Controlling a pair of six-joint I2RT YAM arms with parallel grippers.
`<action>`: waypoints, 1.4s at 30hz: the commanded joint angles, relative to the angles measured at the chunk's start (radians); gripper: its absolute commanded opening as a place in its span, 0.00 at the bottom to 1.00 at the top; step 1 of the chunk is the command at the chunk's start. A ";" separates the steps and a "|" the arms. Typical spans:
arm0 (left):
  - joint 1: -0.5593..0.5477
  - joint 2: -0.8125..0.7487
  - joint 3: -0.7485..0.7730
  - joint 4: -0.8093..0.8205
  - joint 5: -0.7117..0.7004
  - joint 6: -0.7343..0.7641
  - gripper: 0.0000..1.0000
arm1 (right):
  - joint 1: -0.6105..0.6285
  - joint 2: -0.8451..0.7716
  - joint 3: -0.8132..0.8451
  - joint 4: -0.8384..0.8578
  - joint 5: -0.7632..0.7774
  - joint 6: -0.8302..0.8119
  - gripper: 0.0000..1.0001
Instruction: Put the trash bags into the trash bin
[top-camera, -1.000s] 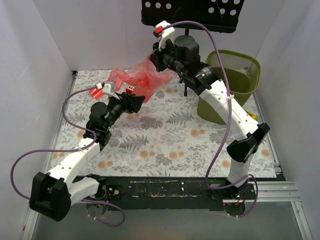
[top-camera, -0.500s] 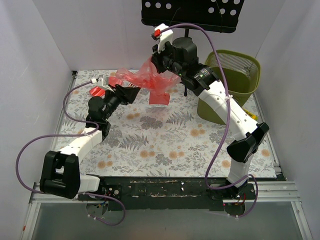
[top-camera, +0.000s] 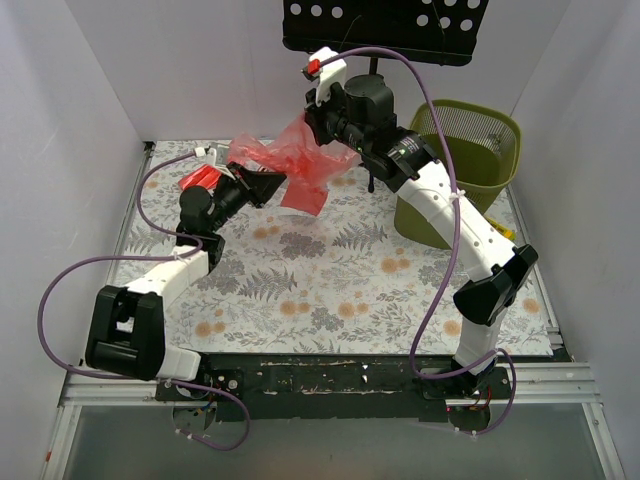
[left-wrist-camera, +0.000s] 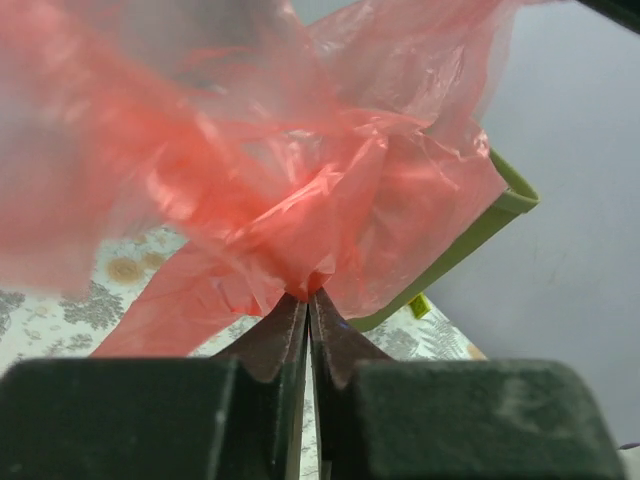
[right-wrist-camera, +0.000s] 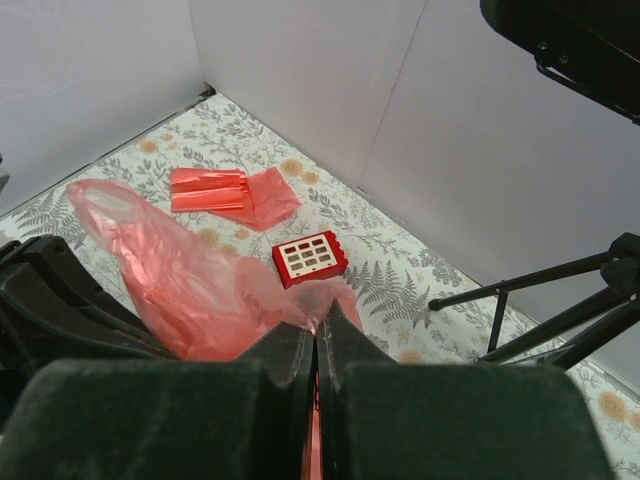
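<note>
A crumpled translucent red trash bag (top-camera: 300, 165) hangs above the back of the table, stretched between both grippers. My left gripper (top-camera: 283, 180) is shut on the bag's lower left part; in the left wrist view the film (left-wrist-camera: 300, 190) bunches at the closed tips (left-wrist-camera: 308, 295). My right gripper (top-camera: 316, 135) is shut on the bag's top, with film (right-wrist-camera: 190, 280) pinched between its fingers (right-wrist-camera: 320, 318). Another folded red trash bag (right-wrist-camera: 225, 192) lies flat on the table. The olive-green trash bin (top-camera: 470, 165) stands at the back right, its rim (left-wrist-camera: 500, 215) showing behind the bag.
A small red box with white buttons (right-wrist-camera: 310, 257) lies on the floral mat under the held bag. A black music stand (top-camera: 385, 25) stands at the back, its tripod legs (right-wrist-camera: 530, 290) near the bin. White walls close in the left, back and right.
The right gripper kept holding the bag above the mat. The left arm shifted slightly back at the hanging bag, and its jaws went from open to shut on the film.
</note>
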 joint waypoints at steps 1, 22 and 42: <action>0.009 -0.074 0.030 -0.038 0.057 0.036 0.00 | 0.000 -0.026 0.003 0.072 0.044 -0.014 0.01; 0.114 -0.530 0.218 -1.196 0.203 0.534 0.00 | -0.098 -0.161 -0.391 0.204 0.039 -0.019 0.01; 0.138 -0.387 0.367 -1.544 -0.082 0.763 0.00 | -0.145 -0.129 -0.418 -0.214 -0.639 -0.081 0.01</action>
